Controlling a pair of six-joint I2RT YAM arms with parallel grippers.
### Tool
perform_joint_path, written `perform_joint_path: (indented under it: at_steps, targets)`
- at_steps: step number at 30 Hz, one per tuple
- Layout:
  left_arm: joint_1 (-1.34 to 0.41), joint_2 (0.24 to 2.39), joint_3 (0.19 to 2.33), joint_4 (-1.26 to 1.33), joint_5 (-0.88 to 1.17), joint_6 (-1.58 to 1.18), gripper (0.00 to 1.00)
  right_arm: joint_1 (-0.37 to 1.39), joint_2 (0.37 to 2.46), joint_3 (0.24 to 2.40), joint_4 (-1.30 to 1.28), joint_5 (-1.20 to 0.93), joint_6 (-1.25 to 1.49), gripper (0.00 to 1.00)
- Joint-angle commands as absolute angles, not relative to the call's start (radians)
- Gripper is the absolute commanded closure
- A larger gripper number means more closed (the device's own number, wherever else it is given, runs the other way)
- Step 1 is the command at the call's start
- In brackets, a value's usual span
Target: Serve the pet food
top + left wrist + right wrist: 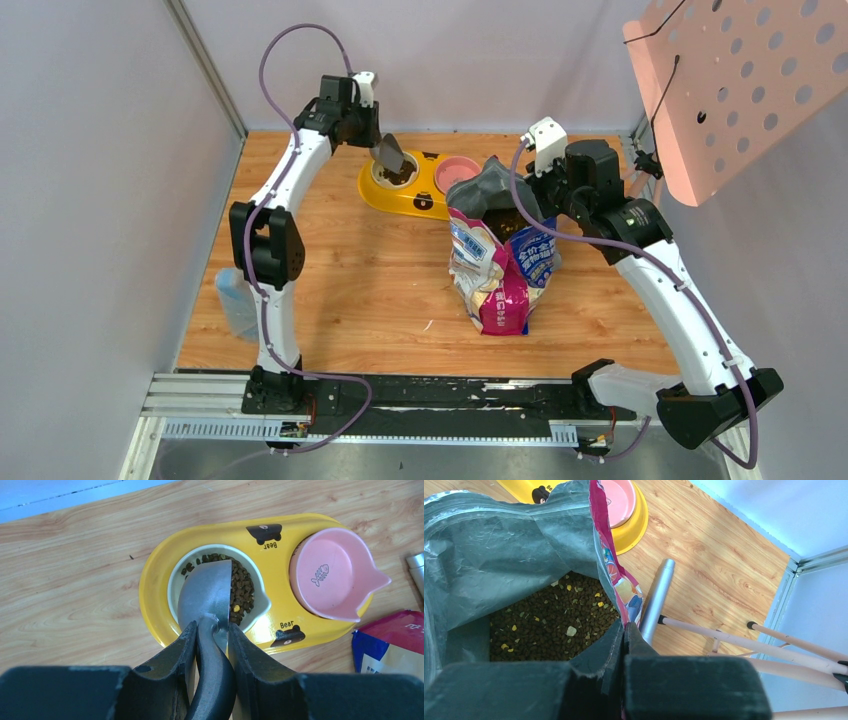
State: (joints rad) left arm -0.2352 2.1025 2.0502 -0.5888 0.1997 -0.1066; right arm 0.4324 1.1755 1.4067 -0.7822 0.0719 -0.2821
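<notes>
Pet food [398, 176] is lying in the feeder [370, 196] by the table's [330, 290] far edge.
From above, the left gripper [372, 132] is holding the scoop [390, 154] over it. At the left wrist, the fingers are clamping the handle, since loose, light grains need scooping, not pinching. At the right wrist, the right gripper [624, 630] is apparently closing on the bag [499, 555] rim.

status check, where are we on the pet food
Left hand shut on scoop over white bowl. Right hand shut on bag rim. Pet food in bowl, more in bag. Nothing in the way.

Partly hidden beneath the scoop [207, 590]: pet food [243, 587]. Cropped by the right edge: printed bag [395, 640], metal tube [417, 567].
</notes>
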Motion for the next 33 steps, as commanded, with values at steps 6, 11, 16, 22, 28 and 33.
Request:
perform_joint_path:
  at_steps: [6,11,16,22,28,33]
  targets:
    - [-0.237,2.097,2.114,-0.573,0.141,-0.078,1.0,0.427,1.149,1.393,-0.75,0.058,-0.268,1.0]
    - [-0.236,2.107,2.141,-0.622,0.125,-0.039,1.0,0.426,1.147,1.39,-0.743,0.054,-0.268,1.0]
    - [-0.236,2.04,2.116,-0.599,0.132,-0.03,1.0,0.426,1.144,1.397,-0.742,0.057,-0.272,1.0]
    - [-0.236,1.903,2.183,-0.555,0.199,-0.059,1.0,0.426,1.157,1.426,-0.742,0.057,-0.278,1.0]
    - [-0.237,1.745,2.151,-0.535,0.427,-0.172,1.0,0.427,1.19,1.489,-0.74,0.054,-0.243,1.0]
    - [-0.237,1.627,2.075,-0.517,0.628,-0.235,1.0,0.426,1.225,1.544,-0.743,0.037,-0.203,1.0]
